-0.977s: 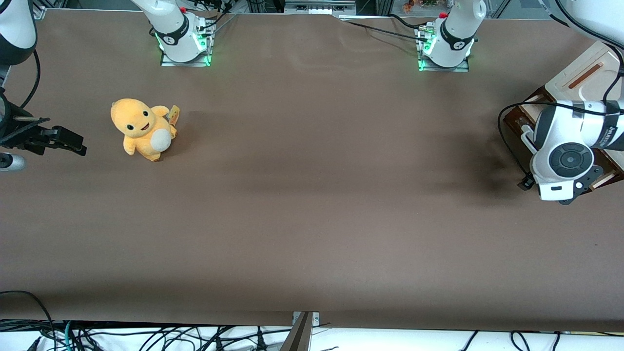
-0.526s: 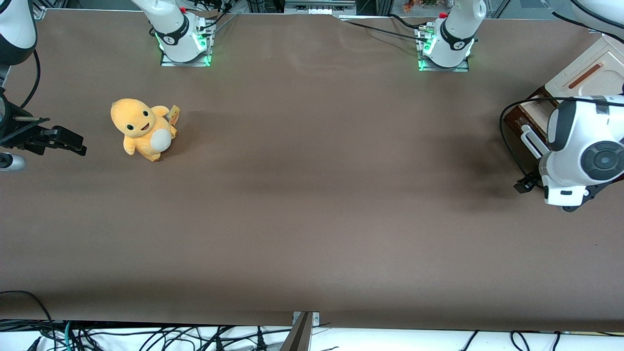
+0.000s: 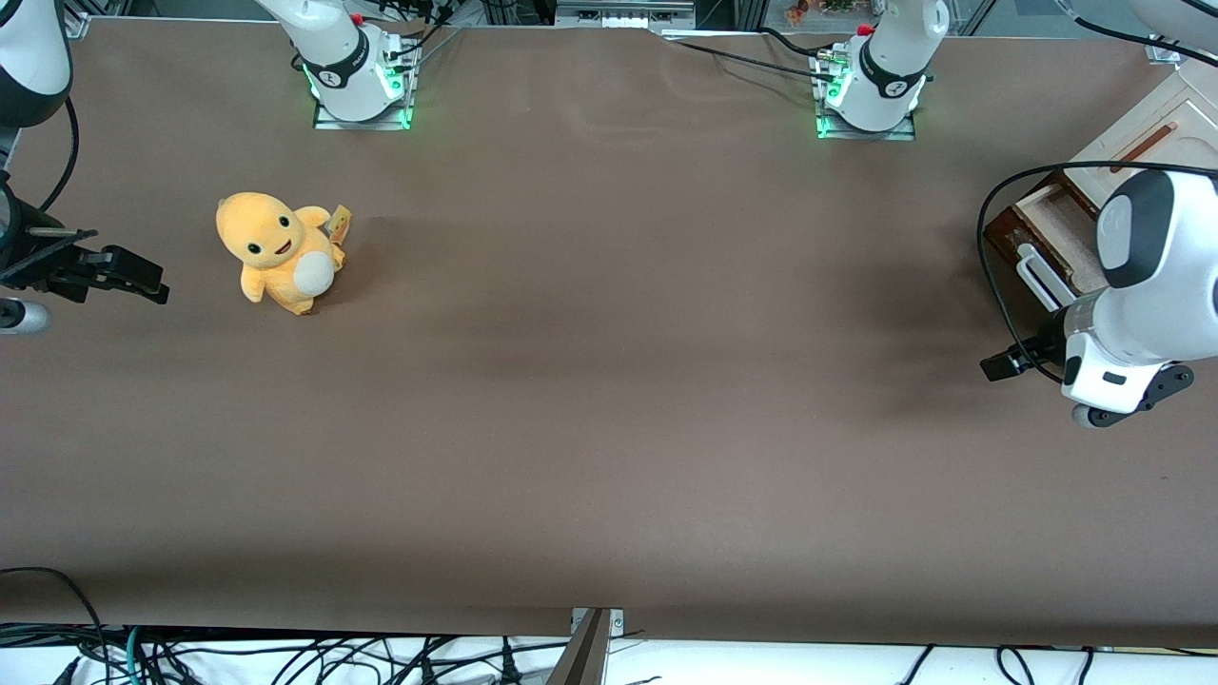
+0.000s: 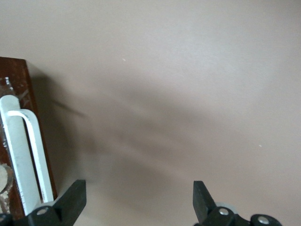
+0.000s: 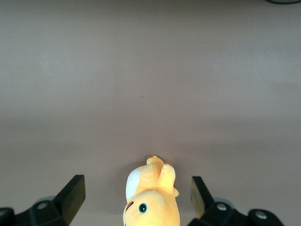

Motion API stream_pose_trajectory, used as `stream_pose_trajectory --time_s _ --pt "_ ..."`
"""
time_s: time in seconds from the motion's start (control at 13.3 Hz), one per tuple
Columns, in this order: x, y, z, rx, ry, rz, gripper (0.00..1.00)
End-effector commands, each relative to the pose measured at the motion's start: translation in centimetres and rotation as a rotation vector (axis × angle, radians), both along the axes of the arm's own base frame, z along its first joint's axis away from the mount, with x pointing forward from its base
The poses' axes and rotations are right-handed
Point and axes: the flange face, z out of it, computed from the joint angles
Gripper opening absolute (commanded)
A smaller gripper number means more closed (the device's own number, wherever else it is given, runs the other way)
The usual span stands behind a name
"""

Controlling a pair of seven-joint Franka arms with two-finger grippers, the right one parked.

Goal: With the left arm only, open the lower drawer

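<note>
The lower drawer (image 3: 1054,226) stands pulled out of the cream cabinet (image 3: 1180,105), with its pale wood box showing. Its dark brown front (image 4: 19,84) carries the long white bar handle (image 3: 1039,278), which also shows in the left wrist view (image 4: 19,155). The left arm (image 3: 1137,285) hangs over the drawer's nearer end. Its black gripper (image 3: 1001,364) is open and empty, just off the handle's end nearer the front camera and high over the table. In the left wrist view the gripper (image 4: 139,188) has only bare table between its fingers, and the handle lies beside one finger (image 4: 73,197).
An orange-brown bar (image 3: 1142,143) sits on the cabinet's cream panel above the drawer. A yellow plush toy (image 3: 278,252) stands toward the parked arm's end of the table; it also shows in the right wrist view (image 5: 151,197). Two green-lit arm bases (image 3: 868,95) stand along the table's farther edge.
The left arm's wrist has swung off the drawer toward the working arm's end, and the gripper has shifted slightly nearer the front camera. The drawer has not visibly moved.
</note>
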Motion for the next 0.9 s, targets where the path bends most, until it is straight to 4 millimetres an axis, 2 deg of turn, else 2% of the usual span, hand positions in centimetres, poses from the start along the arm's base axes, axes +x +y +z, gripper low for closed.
stream_pose_trajectory --time_s 0.0,0.23,0.3,0.45,0.53,0.75,0.83 --pt "-0.6 1.8 2.9 -0.099 -0.007 -0.091 1.00" --pt "-1.9 6.2 5.6 -0.166 -0.030 -0.191 1.00" --pt "-2.4 5.3 6.9 -0.165 -0.051 -0.299 1.00" --pt "-3.5 5.0 10.1 -0.174 -0.100 -0.502 1.00" --pt "-4.0 3.7 10.7 -0.166 -0.104 -0.538 1.00" --pt "-5.8 1.2 15.1 -0.133 -0.163 -0.585 1.00" --pt "-6.8 0.9 15.9 -0.128 -0.171 -0.589 1.00"
